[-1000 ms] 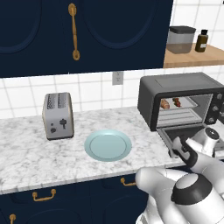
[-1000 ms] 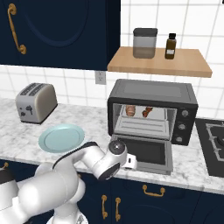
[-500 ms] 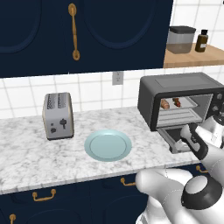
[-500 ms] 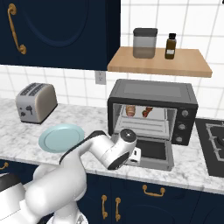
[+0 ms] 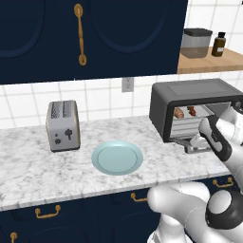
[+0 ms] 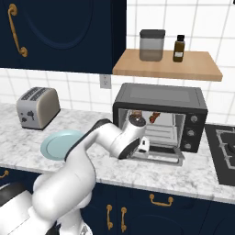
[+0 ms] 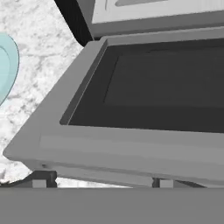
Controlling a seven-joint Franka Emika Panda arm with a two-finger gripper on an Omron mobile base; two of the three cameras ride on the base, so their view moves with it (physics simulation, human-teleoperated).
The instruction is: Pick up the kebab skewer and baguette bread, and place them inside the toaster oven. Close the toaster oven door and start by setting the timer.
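Note:
The toaster oven (image 5: 194,95) (image 6: 160,96) stands on the counter with its door (image 6: 161,154) (image 7: 162,83) partly raised but still open. On the rack inside lie the golden-brown baguette bread (image 5: 179,113) (image 6: 133,113) and the kebab skewer (image 5: 191,111) (image 6: 154,117). My gripper (image 6: 143,145) hangs low at the door's front left edge. The grey bar handle (image 7: 122,151) runs across the hand view just ahead of the hand. My fingertips are hidden, so the state of the jaws is unclear. Nothing is visibly held.
A pale blue plate (image 5: 117,157) (image 6: 57,144) (image 7: 6,70) lies bare on the marble counter left of the oven. A silver two-slot toaster (image 5: 62,125) stands further left. Knobs (image 6: 193,126) sit on the oven's right side, a stove (image 6: 222,151) beyond.
The arm has moved up and in toward the oven, raising the open door partway. Bread and skewer have stayed in the oven.

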